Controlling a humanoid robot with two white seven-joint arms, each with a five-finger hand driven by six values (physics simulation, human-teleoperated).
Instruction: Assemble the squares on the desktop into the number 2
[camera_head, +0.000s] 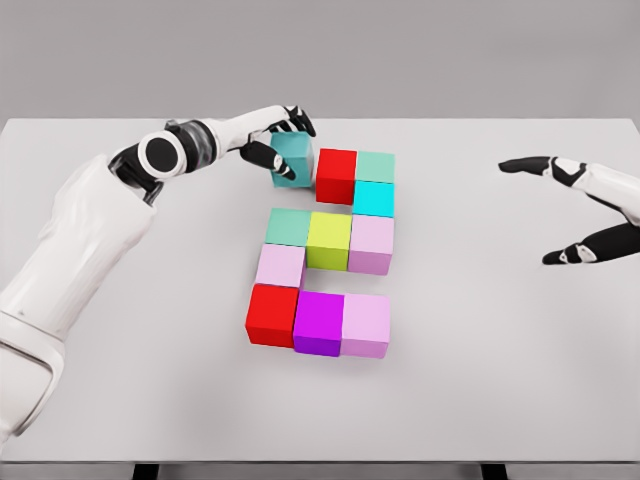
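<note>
Coloured cubes lie on the white desk (480, 360) in a blocky figure. A red cube (336, 175) and a pale green cube (376, 166) form the top row, with a cyan cube (373, 199) below the green one. The middle row holds a green cube (289, 227), a lime cube (329, 240) and a lilac cube (371, 244). A pink cube (280, 266) sits under the green one. The bottom row is a red cube (273, 314), a magenta cube (319, 322) and a pink cube (366, 325). My left hand (278, 140) is shut on a teal cube (293, 158), held tilted just left of the top red cube. My right hand (560, 205) hovers open at the right.
The desk's far edge runs just behind the left hand. Bare desk surface lies between the cube figure and the right hand, and along the front edge.
</note>
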